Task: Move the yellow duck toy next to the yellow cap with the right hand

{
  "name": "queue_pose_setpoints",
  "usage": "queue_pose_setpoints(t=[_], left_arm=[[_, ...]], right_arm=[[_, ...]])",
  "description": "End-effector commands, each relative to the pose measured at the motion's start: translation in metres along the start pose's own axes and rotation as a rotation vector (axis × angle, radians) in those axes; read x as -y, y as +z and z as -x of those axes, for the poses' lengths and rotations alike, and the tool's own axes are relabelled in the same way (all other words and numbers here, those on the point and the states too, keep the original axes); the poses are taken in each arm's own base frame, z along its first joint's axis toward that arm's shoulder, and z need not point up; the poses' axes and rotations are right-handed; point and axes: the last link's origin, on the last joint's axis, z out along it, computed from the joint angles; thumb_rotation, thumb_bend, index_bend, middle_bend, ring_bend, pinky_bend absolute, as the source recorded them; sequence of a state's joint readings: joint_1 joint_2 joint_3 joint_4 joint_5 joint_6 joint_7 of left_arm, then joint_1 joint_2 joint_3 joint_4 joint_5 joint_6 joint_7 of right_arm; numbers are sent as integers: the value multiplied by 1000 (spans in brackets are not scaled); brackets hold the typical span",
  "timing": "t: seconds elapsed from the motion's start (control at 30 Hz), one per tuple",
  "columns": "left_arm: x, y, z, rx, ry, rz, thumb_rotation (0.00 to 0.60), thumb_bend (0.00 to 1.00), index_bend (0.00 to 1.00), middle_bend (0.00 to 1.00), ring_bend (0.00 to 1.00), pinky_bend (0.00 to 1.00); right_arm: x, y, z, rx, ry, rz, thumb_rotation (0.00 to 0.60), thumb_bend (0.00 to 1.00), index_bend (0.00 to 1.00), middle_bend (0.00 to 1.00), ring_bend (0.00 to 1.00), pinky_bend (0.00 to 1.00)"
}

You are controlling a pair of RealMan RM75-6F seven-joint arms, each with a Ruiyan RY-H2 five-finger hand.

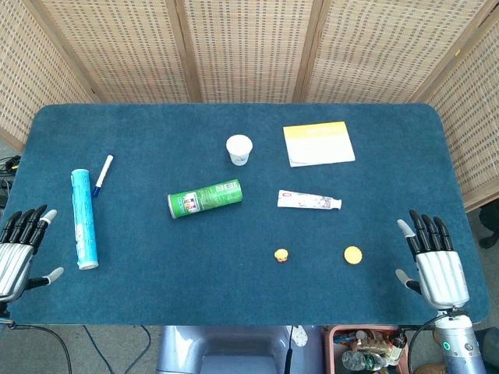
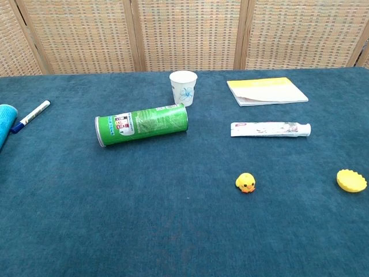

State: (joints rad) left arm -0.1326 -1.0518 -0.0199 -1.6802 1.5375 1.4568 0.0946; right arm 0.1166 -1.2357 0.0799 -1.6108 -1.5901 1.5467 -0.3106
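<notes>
One small rounded yellow duck toy [image 2: 246,182] sits on the fuzzy blue table cloth [image 1: 156,288], apart from the one round ribbed yellow cap [image 2: 351,180] on its right. The right hand [image 1: 433,262] is raised near the table edge, fingers spread, holding nothing; the left hand [image 1: 19,243] is the same. One green can [image 2: 142,124] lies on its side, one paper cup [image 2: 183,88] stands behind it, and one flat tube [image 2: 270,129] lies nearby.

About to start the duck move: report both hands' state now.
Left hand: open, fingers apart, holding nothing.
Right hand: open, fingers apart, holding nothing.
</notes>
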Motion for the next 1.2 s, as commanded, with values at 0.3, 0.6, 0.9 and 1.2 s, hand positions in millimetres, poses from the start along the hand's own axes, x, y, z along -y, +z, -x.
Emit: queue_pose_setpoints(t=[0.3,0.6,0.9,1.2], left_arm=[[1,1,1,9,-3,-5,600,0,0,0,0,0],[-1,6,5,19,9,-13,600,0,0,0,0,0],[5,12,8,27,14,-58,600,0,0,0,0,0],[10,15,12,48,15,-82,600,0,0,0,0,0]], right_arm=[[5,2,4,23,-7,-25,600,0,0,0,0,0],[54,55,19,189,74,-300,600,0,29,0,0,0],[109,111,50,345,43,-459,600,78,212,0,0,0],[157,136,71,437,74,-520,600,214,277,0,0,0]])
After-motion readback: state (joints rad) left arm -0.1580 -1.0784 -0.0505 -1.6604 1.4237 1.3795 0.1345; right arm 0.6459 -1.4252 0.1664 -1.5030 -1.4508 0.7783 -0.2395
